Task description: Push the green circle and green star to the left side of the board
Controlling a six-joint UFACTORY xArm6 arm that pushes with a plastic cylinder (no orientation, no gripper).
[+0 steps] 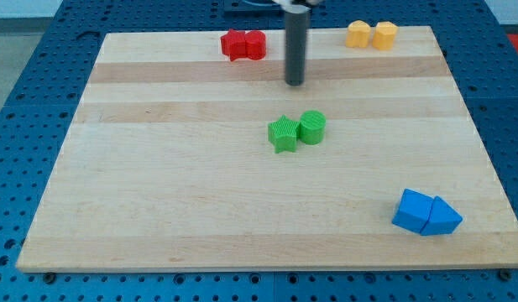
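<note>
My tip (295,83) rests on the counter (175,201), far of the green star (283,133) and green circle (312,127), apart from both. The two touch near the middle, star on the left. No claw shows, only the rod. Red blocks (243,44) and yellow blocks (371,34) sit far; blue blocks (426,213) near right.

dark rod upright, my tip (295,83) down
</note>
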